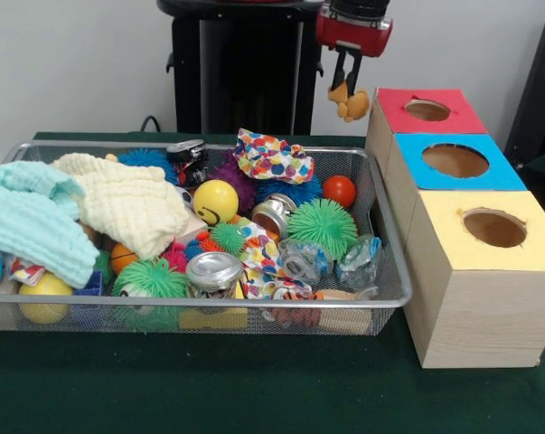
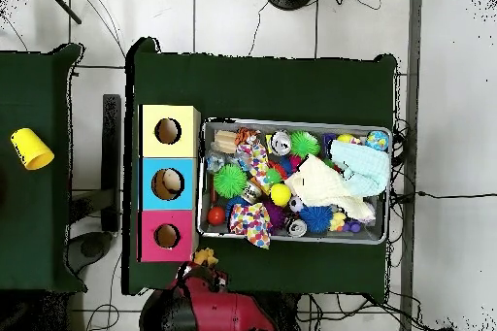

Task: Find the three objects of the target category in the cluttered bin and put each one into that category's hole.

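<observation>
One small tan plush toy (image 1: 349, 103) hangs pinched between the jaws of the red gripper (image 1: 347, 88), raised above the table just beside the red box (image 1: 394, 116) and its hole (image 1: 427, 109). Below, the wire bin (image 1: 387, 262) holds spiky balls, cloths and jars; the blue box (image 1: 417, 170) and yellow box (image 1: 475, 307) line up alongside.

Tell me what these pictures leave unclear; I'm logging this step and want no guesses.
- Small tan object in the gripper: too small to identify, either view.
- Red and yellow holes' contents: insides only partly visible in both views.
- Bin items under the cloths: covered.
</observation>
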Robot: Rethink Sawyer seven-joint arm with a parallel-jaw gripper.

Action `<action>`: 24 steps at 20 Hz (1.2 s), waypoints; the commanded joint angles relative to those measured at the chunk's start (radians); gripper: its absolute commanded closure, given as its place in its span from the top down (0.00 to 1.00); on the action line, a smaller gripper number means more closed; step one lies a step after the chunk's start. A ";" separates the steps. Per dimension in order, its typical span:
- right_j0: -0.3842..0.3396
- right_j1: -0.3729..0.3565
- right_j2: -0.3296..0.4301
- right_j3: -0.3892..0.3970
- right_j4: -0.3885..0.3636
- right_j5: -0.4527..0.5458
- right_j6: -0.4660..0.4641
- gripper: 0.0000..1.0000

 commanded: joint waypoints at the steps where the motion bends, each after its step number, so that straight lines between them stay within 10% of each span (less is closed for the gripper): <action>1: -0.023 0.088 0.018 0.013 0.043 -0.108 0.220 0.00; 14: -0.162 -0.057 0.081 0.053 0.003 -0.021 0.137 0.00; 24: -0.051 -0.181 -0.047 -0.064 0.029 0.244 0.101 0.00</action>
